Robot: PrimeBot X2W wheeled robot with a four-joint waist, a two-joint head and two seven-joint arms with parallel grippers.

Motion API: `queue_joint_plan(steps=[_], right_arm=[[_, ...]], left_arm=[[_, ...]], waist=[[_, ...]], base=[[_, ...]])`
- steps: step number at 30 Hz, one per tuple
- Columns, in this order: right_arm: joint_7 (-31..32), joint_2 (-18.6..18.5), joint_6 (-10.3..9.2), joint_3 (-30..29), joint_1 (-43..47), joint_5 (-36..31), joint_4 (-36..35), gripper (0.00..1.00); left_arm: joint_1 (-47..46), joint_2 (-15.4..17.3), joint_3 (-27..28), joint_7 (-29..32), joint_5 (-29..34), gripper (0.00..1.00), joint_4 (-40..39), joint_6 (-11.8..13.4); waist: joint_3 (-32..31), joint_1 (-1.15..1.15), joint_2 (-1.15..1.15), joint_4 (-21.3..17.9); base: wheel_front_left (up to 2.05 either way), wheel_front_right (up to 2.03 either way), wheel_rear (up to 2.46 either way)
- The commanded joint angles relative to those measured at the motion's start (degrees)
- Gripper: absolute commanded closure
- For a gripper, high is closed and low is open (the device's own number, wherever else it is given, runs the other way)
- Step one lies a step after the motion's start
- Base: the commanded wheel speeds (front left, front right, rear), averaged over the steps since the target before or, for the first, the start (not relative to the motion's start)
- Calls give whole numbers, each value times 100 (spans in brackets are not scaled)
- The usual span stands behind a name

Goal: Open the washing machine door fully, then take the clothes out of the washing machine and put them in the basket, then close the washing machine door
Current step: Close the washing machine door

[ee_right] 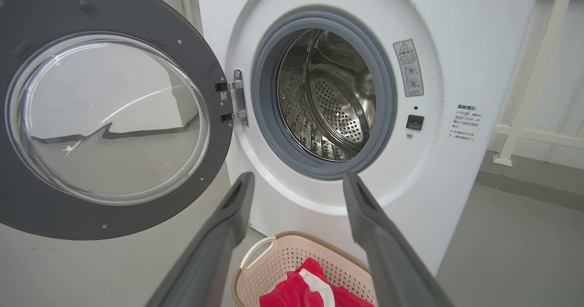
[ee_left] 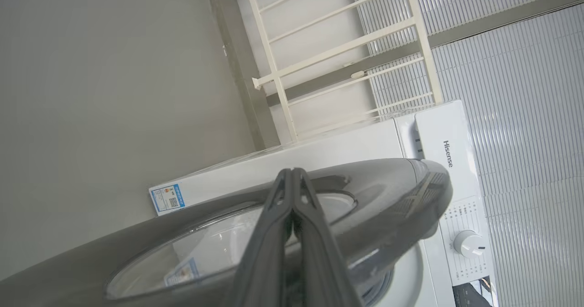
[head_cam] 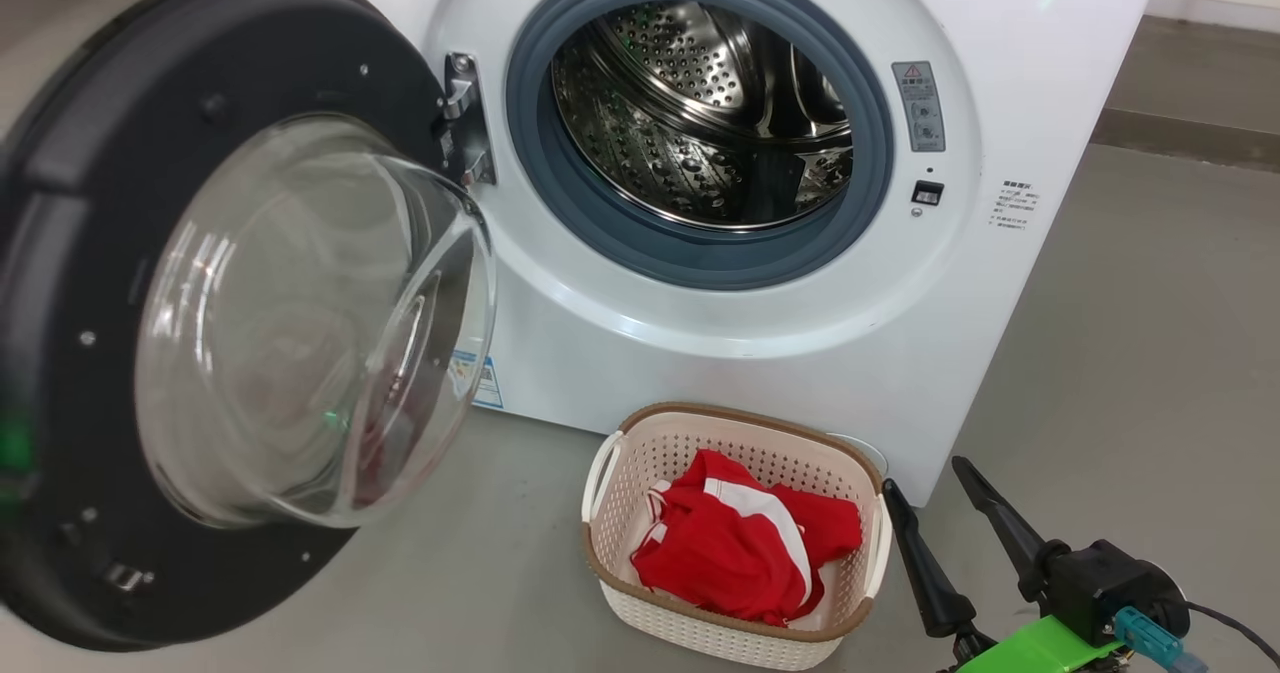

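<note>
The washing machine door (head_cam: 240, 313) stands wide open on its hinge (head_cam: 462, 118) at the left of the washing machine (head_cam: 700, 353), its clear glass bowl facing out into the room and its black rim well clear of the opening. That leaves an unobstructed way into the steel drum (head_cam: 700, 113), which looks bare of laundry inside its grey rubber ring (head_cam: 560, 203). The clothes (head_cam: 740, 553), a red heap with a white stripe, lie in the basket (head_cam: 640, 453), which sits on the floor (head_cam: 1150, 353) just in front of the machine's lower front panel, below the opening, where a short drop from the drum would land them. The right gripper (head_cam: 925, 475) hangs low in front of the machine's right corner, just beside the basket, its two dark fingers spread wide and holding nothing, apparently done with unloading. The left gripper (ee_left: 292, 172) is pinched shut on nothing, its fingers laid along the glossy outer face of the door on the side away from the machine; whether they touch it cannot be told. Closed fingers there would suit a push, and shutting the door appears to be the one step not yet done. A white rack (ee_left: 342, 47) stands behind the machine.
</note>
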Motion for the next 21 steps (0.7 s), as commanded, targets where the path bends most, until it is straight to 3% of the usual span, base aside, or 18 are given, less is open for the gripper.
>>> queue_joint_plan(steps=[1, 21], right_arm=[[-36, -11, 28, 71, -128, 19, -155, 0], [-36, 67, 28, -17, -184, 26, -187, 0]], left_arm=[[56, -9, 45, 170, -116, 100, -241, -65], [1262, -1261, -74, 901, -652, 100, -2837, 432]], waist=[[-3, -1, 0, 12], [82, -1, 0, -152]], base=[[0, 0, 0], [0, 0, 0]])
